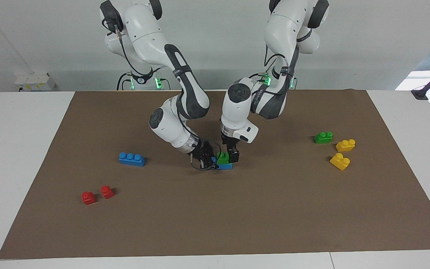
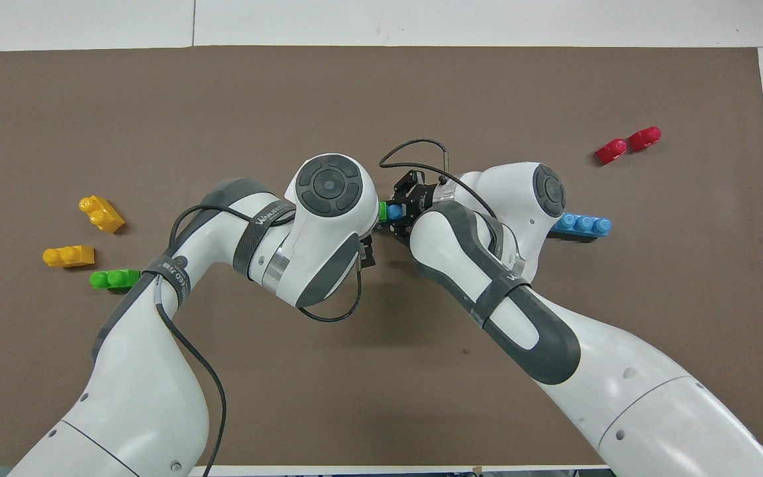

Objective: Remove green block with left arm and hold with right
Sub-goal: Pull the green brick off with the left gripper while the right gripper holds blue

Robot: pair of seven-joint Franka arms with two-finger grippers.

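Spotted the green block (image 1: 222,158) mid-bench, stacked on a blue base brick (image 1: 225,166). Left tool (image 1: 229,156) down right against it from above; can't tell how far open or whether gripping. Right tool (image 1: 204,158) low beside the stack, looks clamped on the blue base brick.

Nothing else crowding the stack. Well apart toward the left arm's end: a spare green block (image 1: 323,137) plus two yellow bricks (image 1: 345,145) (image 1: 340,161). Toward the right arm's end: a blue three-stud brick (image 1: 132,158), and near that corner two red bricks (image 1: 88,198) (image 1: 107,191).

Loads of bare brown mat (image 1: 237,216) along the bench edge farthest from the robots.

Counted two of each colour.
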